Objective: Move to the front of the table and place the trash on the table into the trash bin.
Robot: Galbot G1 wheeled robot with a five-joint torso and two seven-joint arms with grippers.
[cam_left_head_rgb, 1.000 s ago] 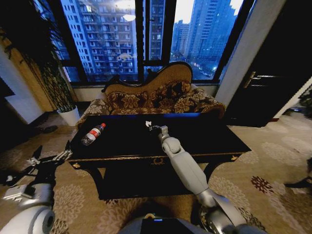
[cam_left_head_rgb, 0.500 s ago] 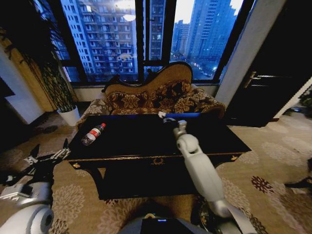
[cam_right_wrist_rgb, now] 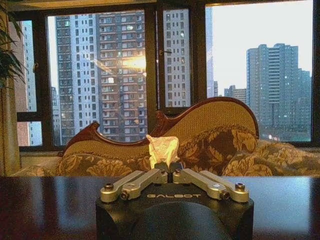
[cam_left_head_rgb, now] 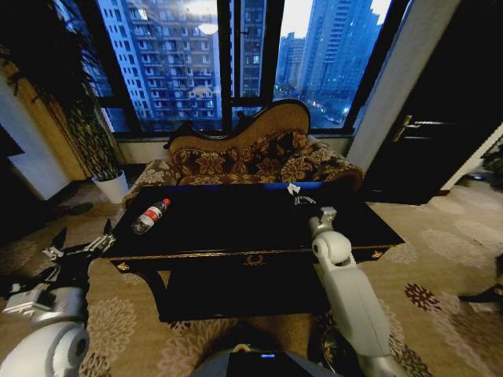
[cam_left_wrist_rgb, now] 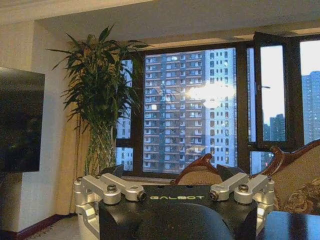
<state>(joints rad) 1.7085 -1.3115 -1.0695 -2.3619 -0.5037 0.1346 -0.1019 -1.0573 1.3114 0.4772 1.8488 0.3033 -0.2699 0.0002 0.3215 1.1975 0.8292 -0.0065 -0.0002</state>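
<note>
The glossy black table (cam_left_head_rgb: 236,228) with gold trim stands right in front of me. A clear plastic bottle (cam_left_head_rgb: 149,216) with a red label lies near its left end. Above the table's right rear part, my right gripper (cam_left_head_rgb: 299,196) is shut on a white crumpled scrap (cam_left_head_rgb: 293,189). In the right wrist view the scrap (cam_right_wrist_rgb: 162,149) sticks up between the closed fingertips of that gripper (cam_right_wrist_rgb: 167,169). My left gripper (cam_left_head_rgb: 78,247) hangs open, off the table's left front corner; in the left wrist view it (cam_left_wrist_rgb: 172,175) holds nothing. The trash bin is partly in view on the floor beside my right arm.
An ornate patterned sofa (cam_left_head_rgb: 244,157) stands close behind the table, under the big window. A white plant pot (cam_left_head_rgb: 112,187) sits at the far left and a dark door (cam_left_head_rgb: 440,118) at the right. Patterned carpet (cam_left_head_rgb: 440,259) lies open to the table's right.
My right gripper has carried the white scrap from the table's middle toward its right rear end. The left arm has barely moved, and the bottle lies where it was.
</note>
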